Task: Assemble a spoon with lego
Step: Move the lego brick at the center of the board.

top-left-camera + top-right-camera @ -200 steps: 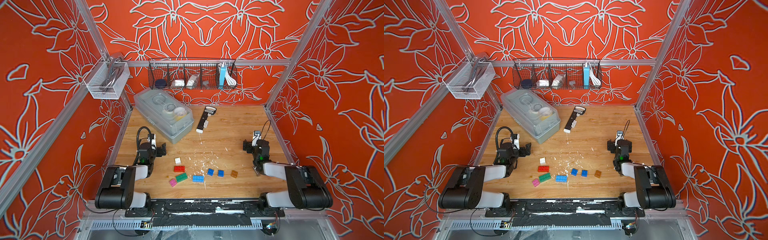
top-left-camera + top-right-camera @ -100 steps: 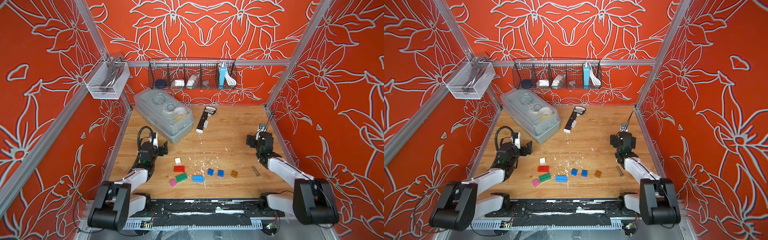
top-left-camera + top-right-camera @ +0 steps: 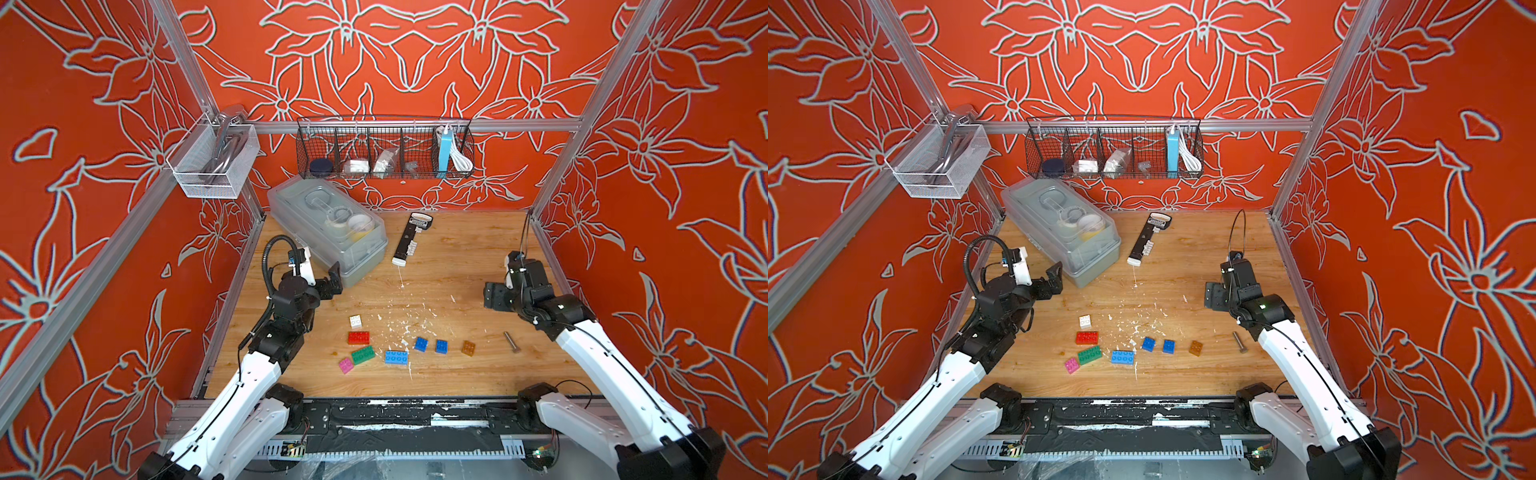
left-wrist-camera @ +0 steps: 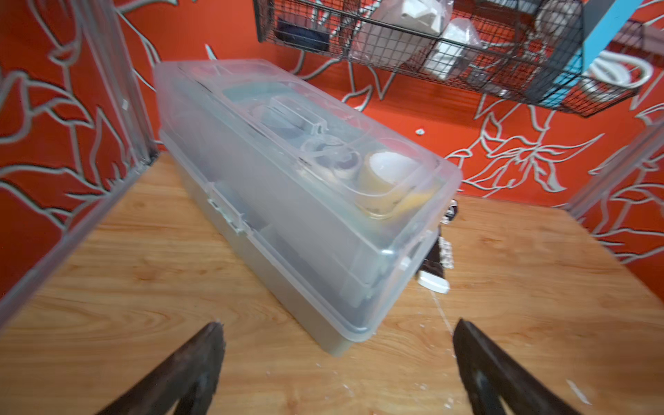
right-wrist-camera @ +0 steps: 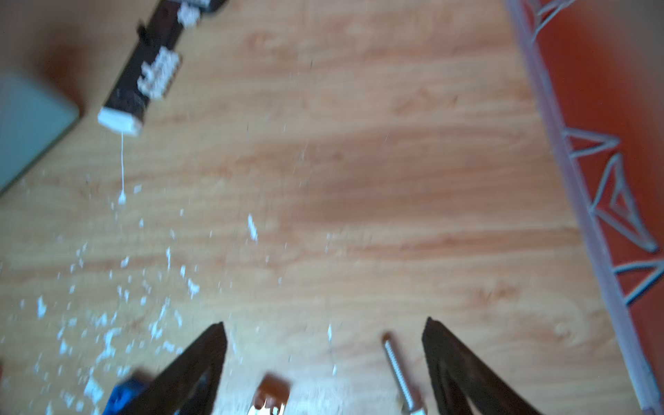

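Fingers (image 5: 201,363) of the right gripper (image 5: 324,322) stand spread and empty; the left gripper (image 4: 338,323) gapes too, holding nothing. Lego (image 3: 396,357) lies as eight separate bricks at lower centre in both top views; no spoon exists yet. Both arms have unfolded forward since a second ago, so the first pick is likely starting. A bolt (image 3: 512,341) sits just right of the brown brick (image 3: 468,348), white crumbs (image 3: 409,320) litter the table (image 3: 478,257) around them, and the clear box (image 3: 332,232) and bar tool (image 3: 409,243) lie higher in frame, well apart.
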`<action>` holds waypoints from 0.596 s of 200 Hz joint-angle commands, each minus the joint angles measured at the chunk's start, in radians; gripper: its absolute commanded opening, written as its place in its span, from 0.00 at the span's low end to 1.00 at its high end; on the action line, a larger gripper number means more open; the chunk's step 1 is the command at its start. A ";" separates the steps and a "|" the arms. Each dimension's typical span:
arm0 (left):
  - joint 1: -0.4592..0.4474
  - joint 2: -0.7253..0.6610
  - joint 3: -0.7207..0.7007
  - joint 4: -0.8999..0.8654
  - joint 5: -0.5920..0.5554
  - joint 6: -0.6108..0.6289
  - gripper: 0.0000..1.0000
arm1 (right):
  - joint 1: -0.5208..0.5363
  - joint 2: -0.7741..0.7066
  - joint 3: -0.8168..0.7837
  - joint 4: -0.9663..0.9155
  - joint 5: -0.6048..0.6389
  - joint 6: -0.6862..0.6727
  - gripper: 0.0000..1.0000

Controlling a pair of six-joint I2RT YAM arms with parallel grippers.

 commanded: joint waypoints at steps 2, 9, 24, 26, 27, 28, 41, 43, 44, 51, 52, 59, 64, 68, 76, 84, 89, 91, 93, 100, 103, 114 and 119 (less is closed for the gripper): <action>-0.057 0.036 -0.011 -0.139 0.190 -0.128 0.99 | 0.044 0.019 -0.047 -0.153 -0.155 0.109 0.86; -0.096 0.044 -0.027 -0.147 0.188 -0.131 0.98 | 0.062 0.029 -0.060 -0.158 -0.165 0.131 0.85; -0.183 0.043 -0.045 -0.182 0.153 -0.120 0.98 | 0.089 0.035 -0.124 -0.117 -0.196 0.172 0.83; -0.193 0.042 -0.049 -0.187 0.145 -0.122 0.98 | 0.090 0.036 -0.128 -0.105 -0.201 0.178 0.83; -0.197 0.040 -0.049 -0.189 0.141 -0.125 0.99 | 0.090 0.036 -0.134 -0.100 -0.206 0.183 0.82; -0.202 0.039 -0.049 -0.191 0.138 -0.126 0.98 | 0.090 0.036 -0.139 -0.096 -0.211 0.186 0.82; -0.232 0.018 -0.060 -0.209 0.143 -0.149 0.98 | 0.099 0.048 -0.196 -0.040 -0.265 0.226 0.77; -0.237 0.014 -0.063 -0.210 0.144 -0.156 0.98 | 0.101 0.050 -0.202 -0.035 -0.270 0.232 0.77; -0.237 0.013 -0.064 -0.211 0.145 -0.158 0.98 | 0.103 0.052 -0.205 -0.031 -0.271 0.236 0.77; -0.246 -0.001 -0.072 -0.215 0.159 -0.179 0.98 | 0.118 0.062 -0.223 -0.014 -0.272 0.255 0.73; -0.247 -0.003 -0.072 -0.213 0.161 -0.182 0.98 | 0.119 0.064 -0.225 -0.011 -0.270 0.257 0.73; -0.249 -0.012 -0.081 -0.209 0.187 -0.196 0.98 | 0.133 0.077 -0.239 -0.001 -0.258 0.272 0.70; -0.251 -0.015 -0.084 -0.211 0.202 -0.206 0.98 | 0.143 0.092 -0.244 0.001 -0.250 0.279 0.69; -0.254 -0.017 -0.084 -0.215 0.211 -0.213 0.98 | 0.149 0.105 -0.246 0.004 -0.247 0.283 0.69; -0.258 -0.016 -0.084 -0.224 0.226 -0.224 0.98 | 0.156 0.128 -0.248 0.015 -0.254 0.287 0.69; -0.262 -0.015 -0.084 -0.233 0.237 -0.230 0.98 | 0.163 0.148 -0.250 0.034 -0.260 0.293 0.69; -0.264 -0.014 -0.084 -0.240 0.240 -0.233 0.98 | 0.170 0.155 -0.251 0.050 -0.262 0.301 0.69; -0.265 -0.014 -0.084 -0.241 0.241 -0.234 0.99 | 0.173 0.158 -0.252 0.056 -0.262 0.304 0.69; -0.266 -0.013 -0.084 -0.244 0.241 -0.235 0.98 | 0.175 0.159 -0.253 0.062 -0.262 0.307 0.69; -0.267 -0.011 -0.086 -0.248 0.243 -0.238 0.98 | 0.182 0.163 -0.254 0.082 -0.260 0.319 0.68; -0.269 -0.011 -0.088 -0.249 0.244 -0.239 0.98 | 0.186 0.166 -0.255 0.089 -0.259 0.323 0.66; -0.270 -0.008 -0.092 -0.252 0.251 -0.238 0.98 | 0.195 0.182 -0.256 0.105 -0.253 0.338 0.65; -0.270 -0.007 -0.093 -0.253 0.255 -0.237 0.98 | 0.197 0.195 -0.254 0.101 -0.244 0.340 0.64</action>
